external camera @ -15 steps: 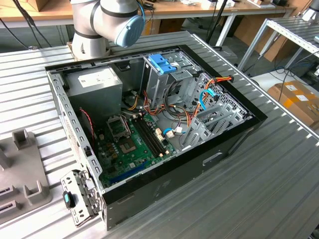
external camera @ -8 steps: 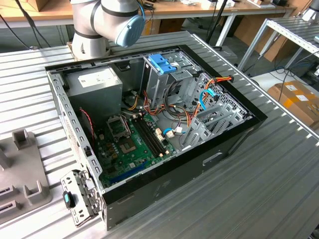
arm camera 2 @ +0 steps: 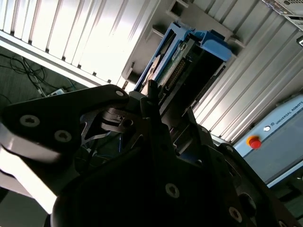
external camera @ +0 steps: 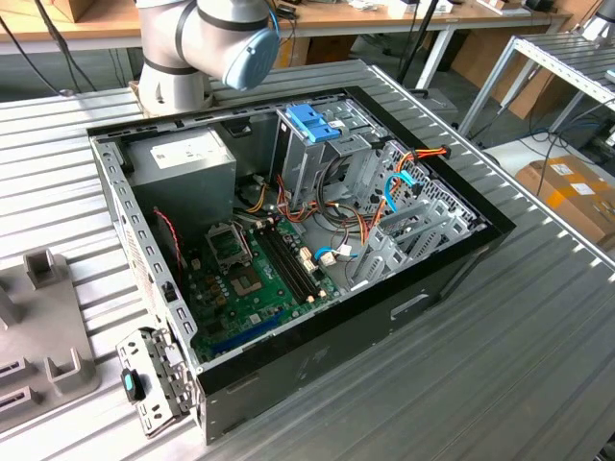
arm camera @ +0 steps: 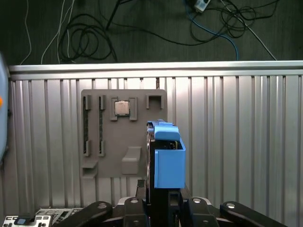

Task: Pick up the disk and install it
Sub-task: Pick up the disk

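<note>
Gripper (arm camera: 163,204) clenched on the disk (arm camera: 167,158), grasping one end of it between dark fingers; disk stands on edge out of the jaws, light-blue carrier rail facing the camera in the first wrist view, thin strip of metal body just beside it. In the second wrist view the same disk (arm camera 2: 183,64) is seen end-on, blue rails on both sides, connector row showing, a dark fingertip (arm camera 2: 152,91) against its side. Disk is held clear above the ribbed metal table (arm camera: 236,142), not yet installed. Behind it in the first wrist view a grey fixture plate (arm camera: 106,137) lies flat on the table, small square chip (arm camera: 122,108) seated in a pocket, narrow slots along one side; the disk overlaps the plate's edge in that view. Loose cables (arm camera: 142,28) on the dark floor past the table edge. Exterior view: arm's grey-and-blue joint (external camera: 216,34) at the far side of the table, open computer case (external camera: 317,360) lying on its side mid-table, grey power-supply box (external camera: 183,163) in its far corner toward the exterior view's left, blue handle (external camera: 312,122) on top of the tall metal cage, green motherboard (external camera: 245,288) on the case floor, coloured wires near the cage. Grey box with red button (arm camera 2: 254,141) beyond the table in the second wrist view
</note>
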Motion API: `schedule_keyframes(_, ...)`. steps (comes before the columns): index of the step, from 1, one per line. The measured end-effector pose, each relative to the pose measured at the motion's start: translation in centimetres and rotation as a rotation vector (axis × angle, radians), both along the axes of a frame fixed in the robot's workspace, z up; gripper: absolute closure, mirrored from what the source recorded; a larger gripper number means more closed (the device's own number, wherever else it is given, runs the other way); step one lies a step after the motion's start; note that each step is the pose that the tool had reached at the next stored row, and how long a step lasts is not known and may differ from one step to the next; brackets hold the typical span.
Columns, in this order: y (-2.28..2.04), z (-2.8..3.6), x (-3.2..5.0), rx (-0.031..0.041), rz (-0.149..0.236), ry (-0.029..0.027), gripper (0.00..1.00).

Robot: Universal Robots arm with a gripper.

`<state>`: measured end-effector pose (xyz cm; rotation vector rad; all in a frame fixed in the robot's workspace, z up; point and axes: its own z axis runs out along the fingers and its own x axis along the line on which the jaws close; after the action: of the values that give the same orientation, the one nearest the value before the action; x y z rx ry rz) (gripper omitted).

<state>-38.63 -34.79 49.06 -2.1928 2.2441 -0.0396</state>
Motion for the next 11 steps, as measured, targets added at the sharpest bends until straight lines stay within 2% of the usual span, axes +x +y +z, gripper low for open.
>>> schedule_keyframes(11, 0.08, 0.00, 2.89, 0.0000, 0.000, 0.0001, 0.65)
